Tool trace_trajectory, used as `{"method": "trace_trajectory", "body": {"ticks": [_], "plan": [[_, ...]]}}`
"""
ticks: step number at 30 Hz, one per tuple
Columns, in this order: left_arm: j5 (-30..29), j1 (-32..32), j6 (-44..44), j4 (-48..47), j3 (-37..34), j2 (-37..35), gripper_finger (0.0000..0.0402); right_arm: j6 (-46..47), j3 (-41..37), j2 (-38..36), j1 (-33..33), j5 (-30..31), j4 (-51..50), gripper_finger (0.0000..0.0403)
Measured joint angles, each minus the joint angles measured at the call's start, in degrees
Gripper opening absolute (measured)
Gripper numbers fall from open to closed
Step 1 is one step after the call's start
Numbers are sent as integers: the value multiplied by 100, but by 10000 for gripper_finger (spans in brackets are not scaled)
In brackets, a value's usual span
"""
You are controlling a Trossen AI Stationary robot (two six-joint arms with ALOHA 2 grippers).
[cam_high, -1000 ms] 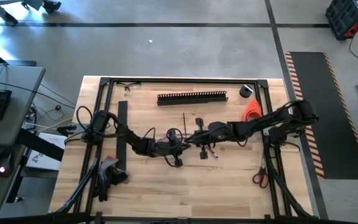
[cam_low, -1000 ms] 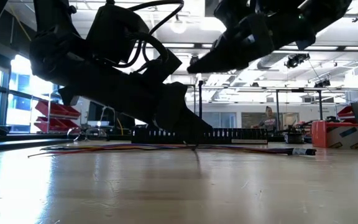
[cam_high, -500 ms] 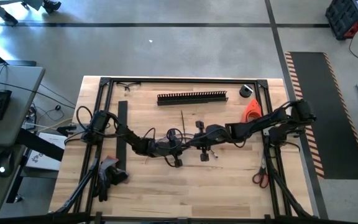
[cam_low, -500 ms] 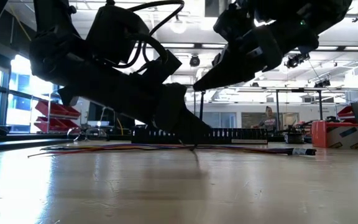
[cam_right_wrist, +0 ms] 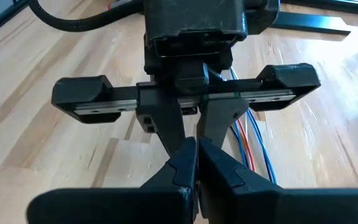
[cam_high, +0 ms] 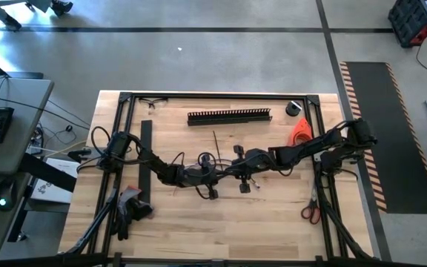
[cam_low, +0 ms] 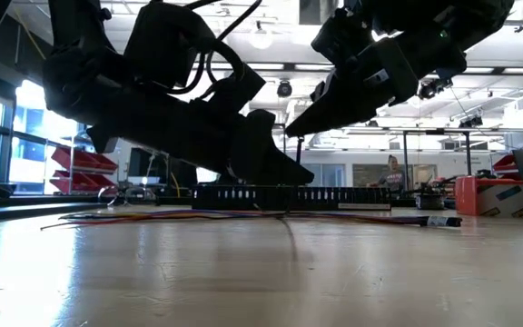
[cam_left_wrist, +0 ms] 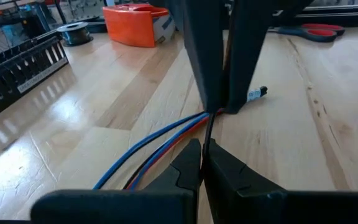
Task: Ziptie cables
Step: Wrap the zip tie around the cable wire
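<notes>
In the high view, a black strip (cam_high: 146,159) lies upright along the left part of the wooden worktop (cam_high: 273,222), beside the left arm's base. From there the left arm reaches toward the middle of the frame, and the left gripper (cam_high: 215,173) sits at the centre of the worktop. Its fingers (cam_left_wrist: 185,165) are pressed together in the left wrist view, pinching a thin dark strand (cam_left_wrist: 208,130) that rises from their tips. The cables (cam_left_wrist: 151,158), blue and red here, run across the wood from the lower left of that frame to just under the meeting point of the two grippers. In the low view they lie flat as a long thin bundle (cam_low: 243,215) across the middle of the frame, in front of a black slotted strip (cam_low: 293,196).

The right gripper (cam_high: 232,167) meets the left one tip to tip at the centre of the high view, its arm stretching off to the right. Its fingers (cam_right_wrist: 182,162) are also closed together in the right wrist view, directly facing the other gripper's fingers; what they clamp, if anything, cannot be told. To the upper right stand a small spool (cam_high: 294,108) and an orange object (cam_high: 301,131); red-handled scissors (cam_high: 310,212) lie at the lower right.
</notes>
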Motion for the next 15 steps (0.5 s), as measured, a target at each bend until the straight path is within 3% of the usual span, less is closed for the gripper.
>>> {"method": "trace_trajectory", "body": {"ticks": [10,15], "plan": [[0,-98,-6,-1,0,0,0,-2,0,242,37,-223,126,0],[-4,-162,-103,10,0,-2,0,-284,-2,196,140,125,342,0]]}}
